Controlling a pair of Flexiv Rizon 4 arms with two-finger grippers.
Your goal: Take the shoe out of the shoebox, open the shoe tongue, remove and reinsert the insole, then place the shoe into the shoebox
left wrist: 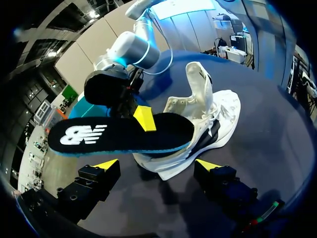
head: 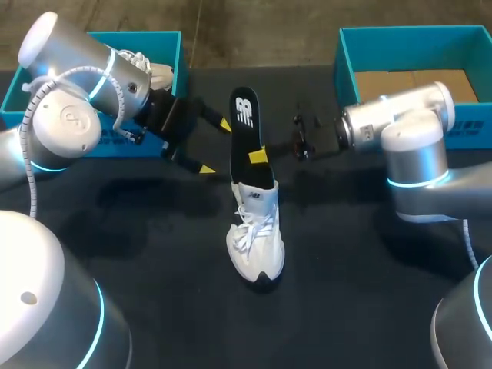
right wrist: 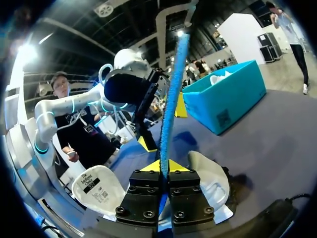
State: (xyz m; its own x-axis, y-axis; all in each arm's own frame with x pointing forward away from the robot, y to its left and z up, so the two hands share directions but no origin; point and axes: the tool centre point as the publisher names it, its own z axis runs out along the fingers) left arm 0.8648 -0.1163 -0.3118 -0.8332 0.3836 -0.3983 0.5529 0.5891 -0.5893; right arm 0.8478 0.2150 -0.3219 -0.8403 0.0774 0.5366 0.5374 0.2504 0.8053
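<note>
Black insole (head: 244,115) clamped edgewise in R jaws | L jaws open, alongside

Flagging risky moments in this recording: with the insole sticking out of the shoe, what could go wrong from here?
1. The right gripper pinches the insole near one edge only, so it could slip or buckle.
2. The left gripper is open and apart from the white sneaker. Nothing steadies the sneaker, so it may tip or drag along with the insole.
</note>
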